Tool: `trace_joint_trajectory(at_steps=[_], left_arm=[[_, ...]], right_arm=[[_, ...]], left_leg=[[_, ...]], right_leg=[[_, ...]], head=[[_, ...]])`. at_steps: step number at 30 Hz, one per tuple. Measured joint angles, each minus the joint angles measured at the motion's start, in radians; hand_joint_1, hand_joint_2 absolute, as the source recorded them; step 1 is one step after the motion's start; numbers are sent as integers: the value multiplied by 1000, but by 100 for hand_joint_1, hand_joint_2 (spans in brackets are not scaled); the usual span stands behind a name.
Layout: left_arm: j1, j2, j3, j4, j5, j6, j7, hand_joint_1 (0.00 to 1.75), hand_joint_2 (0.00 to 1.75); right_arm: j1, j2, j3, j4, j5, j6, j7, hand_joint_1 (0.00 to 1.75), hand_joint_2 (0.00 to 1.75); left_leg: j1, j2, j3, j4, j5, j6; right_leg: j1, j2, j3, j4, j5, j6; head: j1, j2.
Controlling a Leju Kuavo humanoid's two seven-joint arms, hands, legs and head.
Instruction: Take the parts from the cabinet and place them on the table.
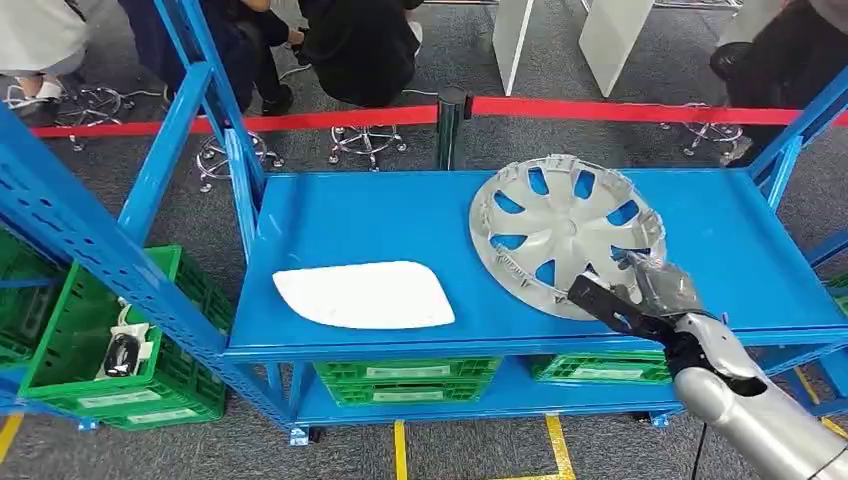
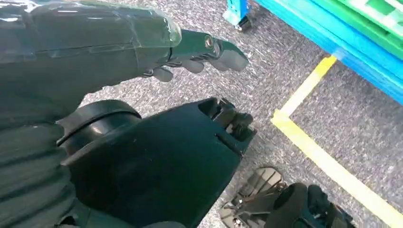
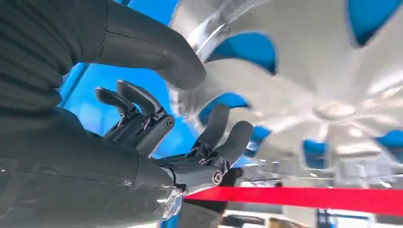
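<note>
A round silver hubcap (image 1: 565,235), glossy plastic with curved spokes and teardrop cutouts, lies flat on the smooth blue counter (image 1: 400,215). The right hand (image 1: 640,295) sits at its near rim, dark fingers (image 3: 223,137) spread apart and gripping nothing. Well to the left lies a flat white panel (image 1: 363,294) with rounded corners. The left hand (image 2: 190,57) hangs over speckled grey carpet, fingers loosely curled, holding nothing. Green slatted crates (image 1: 410,380) sit on the shelf beneath.

right arm (image 1: 760,420): silver rounded shell, black joint at wrist
right hand (image 1: 640,295): grey ribbed cover, thick grey thumb, dark fingers (image 3: 223,137), small round screws seen at joints
left hand (image 2: 142,57): dark, clear glossy cover, grey fingertips
</note>
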Motion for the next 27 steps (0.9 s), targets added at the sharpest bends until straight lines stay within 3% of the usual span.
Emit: trace_joint_trajectory(at_steps=[4, 6, 10, 14, 27], left_arm=[[-2, 1, -9, 0, 0, -21, 7, 0, 175], [-4, 1, -16, 0, 1, -21, 10, 0, 175], [-7, 1, -31, 0, 5, -22, 11, 0, 175], [-8, 2, -38, 0, 8, -36, 11, 0, 175], [-8, 2, -40, 0, 19, -38, 17, 0, 175]], right_arm=[[-59, 44, 35, 50, 114, -84, -97, 175, 175], [-95, 90, 63, 93, 160, -139, -149, 175, 175], [-157, 202, 121, 179, 187, -159, -182, 175, 175], [-200, 270, 160, 231, 188, -169, -193, 175, 175], [-228, 320, 224, 284, 163, -167, -185, 175, 175]], left_leg=[[0, 7, 1, -1, -1, 0], [1, 12, 1, -1, -1, -1], [1, 17, 3, -1, -2, -1], [1, 16, 3, -1, -2, -1], [1, -2, 2, -1, -2, -2]], right_leg=[[1, 5, 0, 0, 0, 0], [2, 7, 0, 0, 0, 0], [2, 11, 0, 1, 1, -1], [2, 12, -1, 1, 1, -2], [2, 6, 0, 1, -1, -3]], head=[[0, 0], [0, 0], [0, 0], [0, 0], [0, 0]])
